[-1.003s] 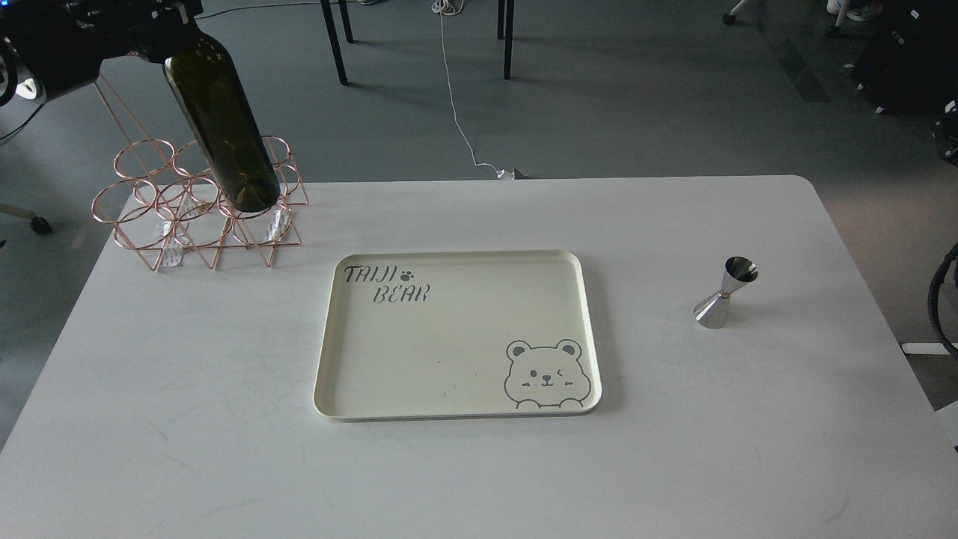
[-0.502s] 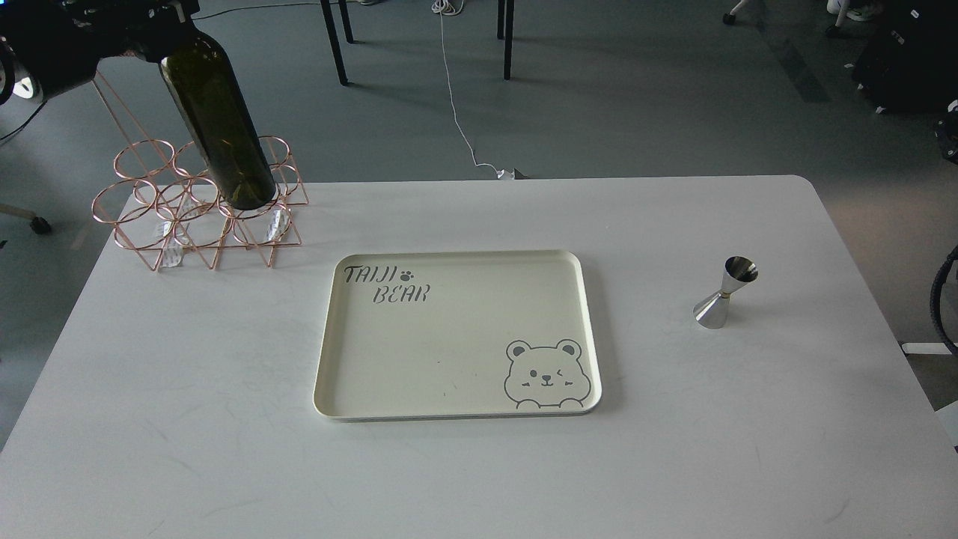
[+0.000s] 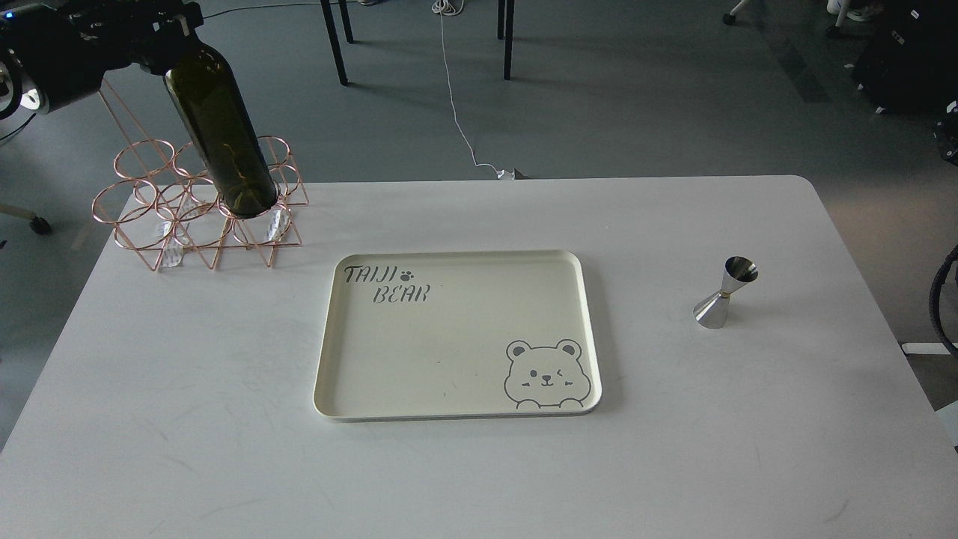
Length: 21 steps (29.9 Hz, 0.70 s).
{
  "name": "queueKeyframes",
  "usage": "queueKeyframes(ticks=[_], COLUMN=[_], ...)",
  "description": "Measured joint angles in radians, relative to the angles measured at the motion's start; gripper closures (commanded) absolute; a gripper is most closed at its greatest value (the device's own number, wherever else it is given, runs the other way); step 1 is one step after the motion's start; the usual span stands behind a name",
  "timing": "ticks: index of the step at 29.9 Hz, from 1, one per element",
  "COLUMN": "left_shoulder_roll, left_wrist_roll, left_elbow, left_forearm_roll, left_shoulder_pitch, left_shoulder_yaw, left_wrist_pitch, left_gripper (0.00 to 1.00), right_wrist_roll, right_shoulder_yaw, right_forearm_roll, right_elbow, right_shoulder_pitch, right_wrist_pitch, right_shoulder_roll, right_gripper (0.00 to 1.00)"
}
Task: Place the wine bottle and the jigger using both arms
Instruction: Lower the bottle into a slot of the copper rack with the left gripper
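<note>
The dark olive-green wine bottle (image 3: 221,138) is held tilted at the table's back left, its base just above a front ring of the copper wire rack (image 3: 142,224). My left gripper (image 3: 161,30) is at the top left corner, shut on the bottle's neck, which it hides. The small silver jigger (image 3: 724,293) stands upright on the table at the right, alone. My right gripper is out of view.
A cream tray (image 3: 456,410) with a bear drawing and "TAIJI BEAR" lettering lies in the middle of the white table (image 3: 187,449). A black cable (image 3: 939,299) shows at the right edge. Chair legs and a white cord are on the floor behind.
The left gripper has dropped slightly with the bottle. The bottle's base has shifted a little left and down toward the rack ring. The jigger and tray have not moved.
</note>
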Motion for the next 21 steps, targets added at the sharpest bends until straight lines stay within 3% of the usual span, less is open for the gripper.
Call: queueKeyframes(ticks=[12,21], left_shoulder_roll=[-0.012,-0.015], left_wrist_roll=[-0.004,-0.031], left_elbow=[0.033,0.084], left_forearm_roll=[-0.012,-0.02], left_shoulder_pitch=[0.003,0.006], left_shoulder_yaw=[0.043,0.097], left_wrist_pitch=[0.017,0.049], left_gripper=[0.79,0.78], right_wrist_roll=[0.0,0.0], right_shoulder_yaw=[0.0,0.0], right_forearm_roll=[0.0,0.0], right_elbow=[0.0,0.0], right_shoulder_pitch=[0.0,0.0], right_wrist_pitch=[0.0,0.0], right_shoulder_roll=[0.0,0.0], right_gripper=[0.01,0.01])
